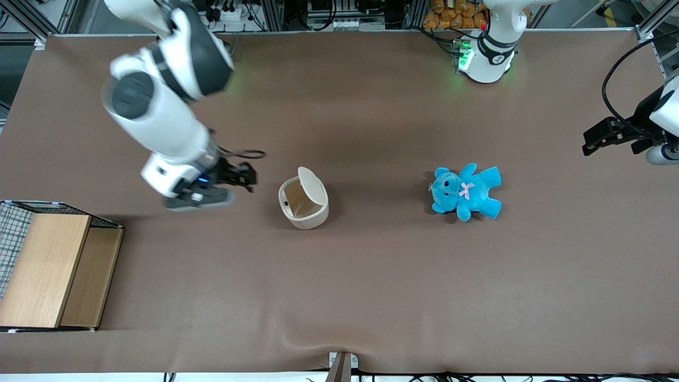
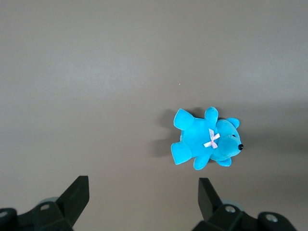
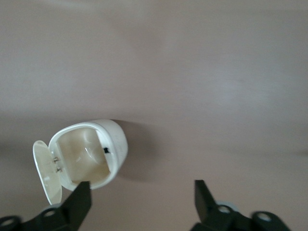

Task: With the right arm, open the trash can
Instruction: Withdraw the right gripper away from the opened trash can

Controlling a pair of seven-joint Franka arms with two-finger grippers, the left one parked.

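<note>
While the trash can (image 1: 303,204) sits mid-frame on the brown desk (image 1: 371,276) with its lid (image 1: 312,185) flipped up, the gripper (image 1: 249,176) hangs high above the desk, spread wide and holding nothing — opening looks done — so it has already lifted away.

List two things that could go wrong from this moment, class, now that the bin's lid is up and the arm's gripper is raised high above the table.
1. The gripper, open and holding nothing, is raised high above the table; a careless move down onto the trash can could knock the light bin over or shove it toward the blue teddy.
2. The lid stands raised with nothing holding it, so a nudge might drop it shut again.
</note>
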